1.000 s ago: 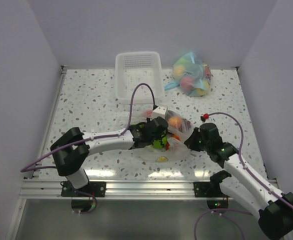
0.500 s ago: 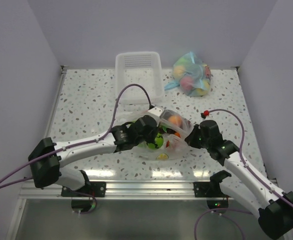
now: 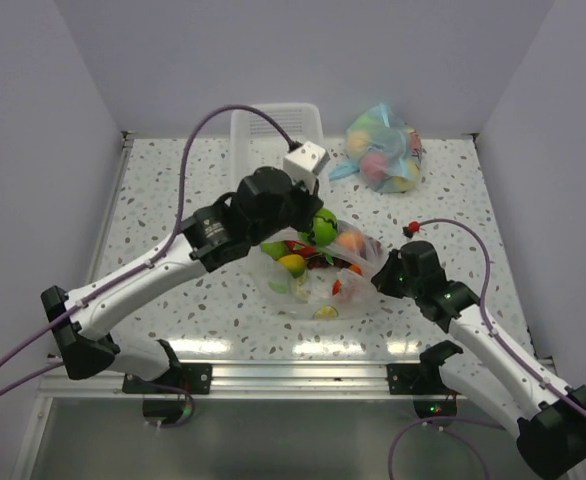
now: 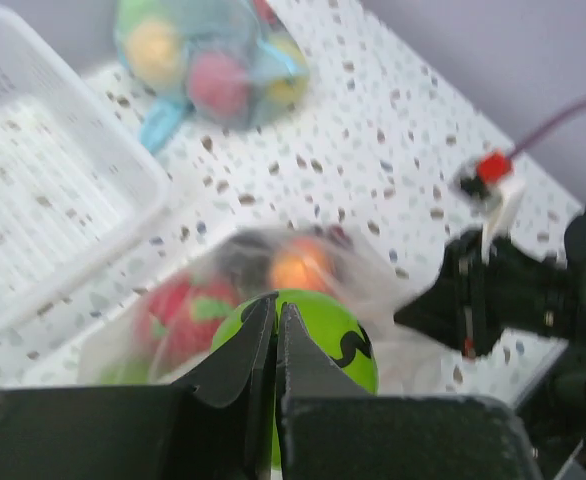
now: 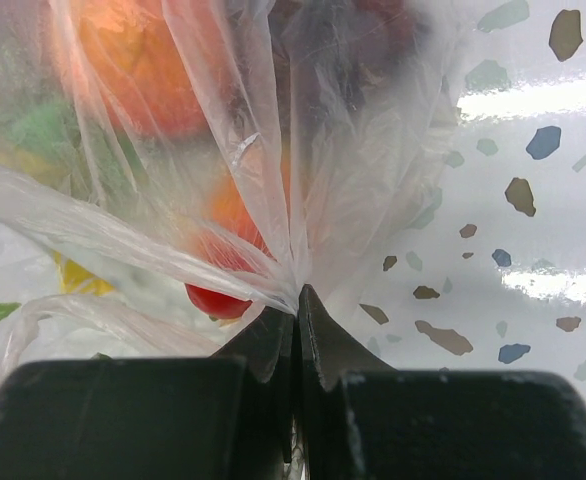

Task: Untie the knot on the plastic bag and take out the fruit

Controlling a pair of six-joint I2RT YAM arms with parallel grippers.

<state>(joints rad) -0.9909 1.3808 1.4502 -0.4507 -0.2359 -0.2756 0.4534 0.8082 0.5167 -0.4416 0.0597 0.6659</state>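
Taking fruit out now, with the knot apparently undone: no tied neck to be seen from above, only a loose, slack mouth.

Pinching a small green watermelon (image 3: 324, 221) in the left gripper (image 4: 276, 325), jaws pressed almost together on what looks like a thin part of it. Holding it raised over the plastic bag (image 3: 308, 295), on the side nearer the white basket (image 3: 273, 150).

Clamping a gathered fold of the bag's film in the right gripper (image 5: 295, 300), jaws pressed tight, at the bag's right side.

Lying mid-table (image 3: 173, 200) between the 2 arms: the bag, with an orange (image 3: 350, 242), a lemon (image 3: 293, 264), red pieces (image 3: 335, 290) and a yellow slice (image 3: 325, 313) inside. Sitting well apart at the far right: a blue-tinted bag (image 3: 383, 150), no part of this job.

Likely trouble from here:
- Losing the watermelon from so narrow a pinch during the swing to the basket, then chasing it across the table or over the edge.
- Catching the thin film on the left fingers, dragging it upward and spilling the other fruit.
- Tearing or slipping the clamped fold through too hard a pull on the right, leaving the mouth to collapse shut over the fruit.
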